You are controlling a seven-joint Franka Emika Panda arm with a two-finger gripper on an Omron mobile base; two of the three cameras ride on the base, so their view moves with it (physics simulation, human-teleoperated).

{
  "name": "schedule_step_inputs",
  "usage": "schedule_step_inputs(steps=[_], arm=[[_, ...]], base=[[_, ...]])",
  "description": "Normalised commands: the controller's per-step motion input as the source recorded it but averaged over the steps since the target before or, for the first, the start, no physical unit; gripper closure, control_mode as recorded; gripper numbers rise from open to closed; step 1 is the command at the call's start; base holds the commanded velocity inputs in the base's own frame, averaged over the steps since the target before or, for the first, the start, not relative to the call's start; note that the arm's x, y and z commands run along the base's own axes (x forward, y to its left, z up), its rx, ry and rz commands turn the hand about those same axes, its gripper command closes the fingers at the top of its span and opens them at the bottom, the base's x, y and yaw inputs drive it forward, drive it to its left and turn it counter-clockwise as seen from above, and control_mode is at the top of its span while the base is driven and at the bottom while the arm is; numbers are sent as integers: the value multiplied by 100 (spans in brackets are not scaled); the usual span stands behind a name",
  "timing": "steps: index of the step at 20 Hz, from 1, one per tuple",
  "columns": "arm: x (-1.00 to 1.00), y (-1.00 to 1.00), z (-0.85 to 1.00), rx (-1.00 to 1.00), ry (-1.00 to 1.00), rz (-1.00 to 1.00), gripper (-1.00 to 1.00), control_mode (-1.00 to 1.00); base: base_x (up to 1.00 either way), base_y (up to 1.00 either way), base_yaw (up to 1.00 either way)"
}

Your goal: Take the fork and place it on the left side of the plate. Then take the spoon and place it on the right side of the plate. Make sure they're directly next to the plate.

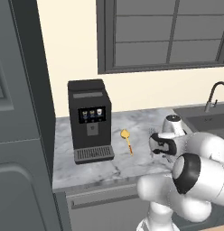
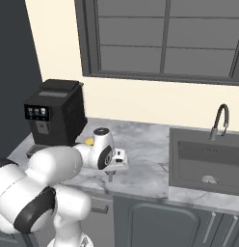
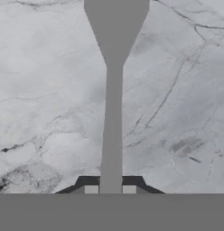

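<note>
The grey fork [image 3: 111, 113] runs straight up the middle of the hand view, its handle held between my two finger tips and its wide end at the top. My gripper [image 3: 110, 190] is shut on the fork's handle, low over the marble counter [image 3: 46, 90]. From the right base the gripper [image 2: 110, 176] points down at the counter's front part. The fork's tines [image 1: 152, 132] peek out behind the hand. The yellow spoon [image 1: 127, 139] lies left of the hand, and the arm hides most of the spoon [image 2: 86, 141] from the right. The plate is out of view.
A black coffee machine [image 1: 89, 119] stands at the counter's left end, beside a tall dark cabinet [image 1: 19, 135]. A sink [image 2: 208, 161] with a curved tap [image 2: 219, 120] lies to the right. A window [image 2: 165, 38] is above the counter.
</note>
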Motion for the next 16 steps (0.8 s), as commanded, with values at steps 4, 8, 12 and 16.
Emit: schedule_step_inputs(steps=[4, 8, 12, 16], arm=[[-72, 0, 65, 0, -12, 0, 100, -100], [-51, 0, 96, 0, -4, 0, 100, -100], [-40, 0, 100, 0, 0, 0, 100, -100], [-36, -2, 100, 0, 0, 0, 100, -100]], base=[[0, 0, 0], [0, 0, 0], [0, 0, 0], [0, 0, 0]])
